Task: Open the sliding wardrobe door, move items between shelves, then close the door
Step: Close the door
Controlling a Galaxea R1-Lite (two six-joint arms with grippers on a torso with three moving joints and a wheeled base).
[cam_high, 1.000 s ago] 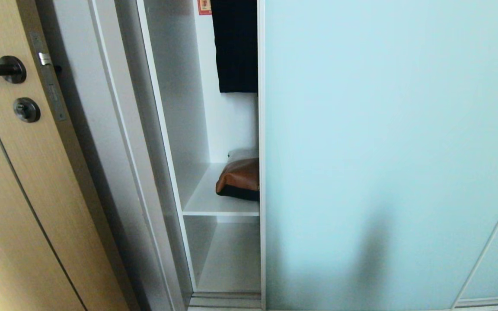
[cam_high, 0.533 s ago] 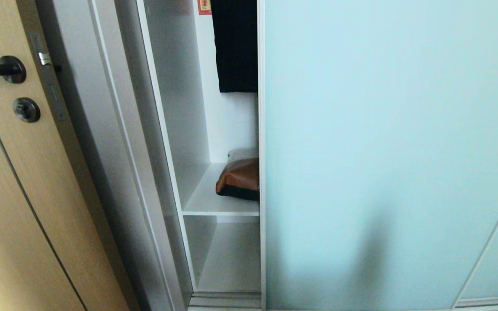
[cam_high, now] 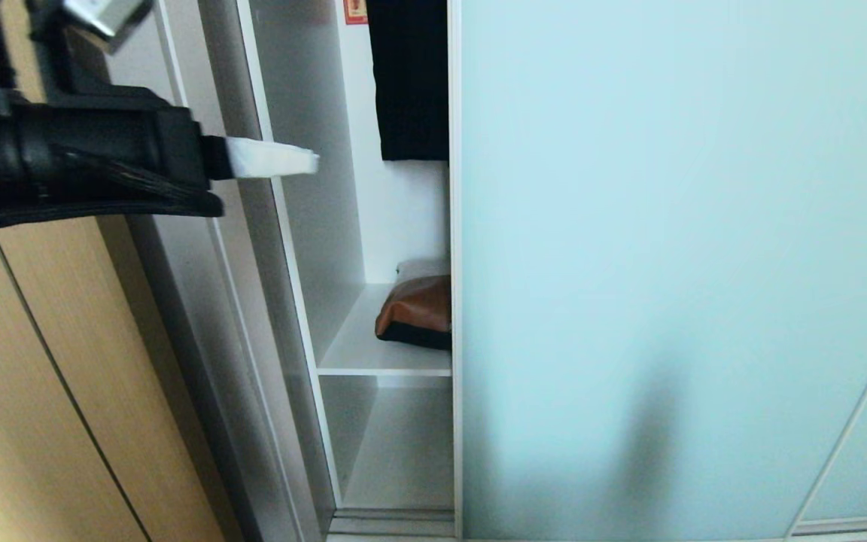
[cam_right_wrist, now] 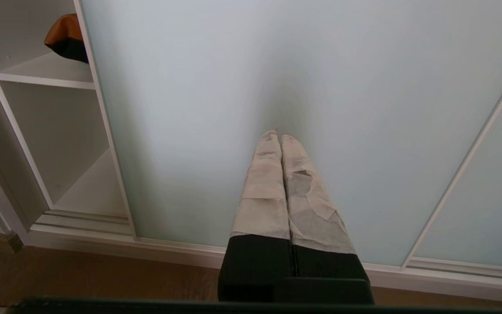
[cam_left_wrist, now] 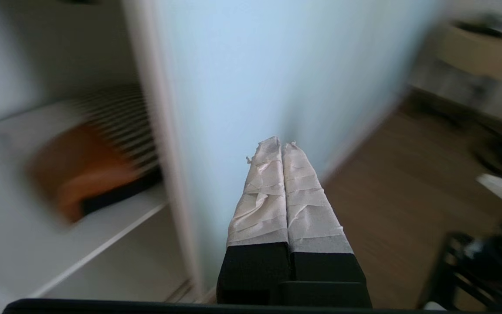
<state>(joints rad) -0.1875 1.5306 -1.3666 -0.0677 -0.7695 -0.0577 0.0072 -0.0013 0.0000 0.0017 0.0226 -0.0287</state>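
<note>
Head view first: the sliding wardrobe door [cam_high: 674, 263] fills most of the frame from the centre to the right edge, smooth frosted pale blue-green glass with a thin silver-white frame, and it's only slid partway, so a narrow slot of wardrobe shows just left of centre. In that slot the bag [cam_high: 417, 310], tan leather on top with a black underside, lies flat on the upper shelf [cam_high: 373, 354], half hidden behind the door edge. A second plain white lower shelf [cam_high: 396, 459] sits under it, and a dark garment [cam_high: 409, 75] hangs at the top. The left gripper [cam_high: 305, 160] pokes in from the upper left, chunky black body with white taped fingers pressed together, tips in front of the white side wall [cam_high: 305, 226], grasping nothing. A light wood door [cam_high: 19, 391] fills the lower left.

Left wrist view is blurry, but it shows what the head view doesn't: the bag's striped-looking patterned fabric [cam_left_wrist: 124, 126] and the brown wooden floor [cam_left_wrist: 408, 196]. Taped fingers [cam_left_wrist: 262, 200] clenched, empty.

Right wrist view gives a closer look at the right gripper [cam_right_wrist: 280, 138]: worn taped fingers clamped tight, empty, pointing at the glass door in the centre, bag tucked in the upper left corner.
</note>
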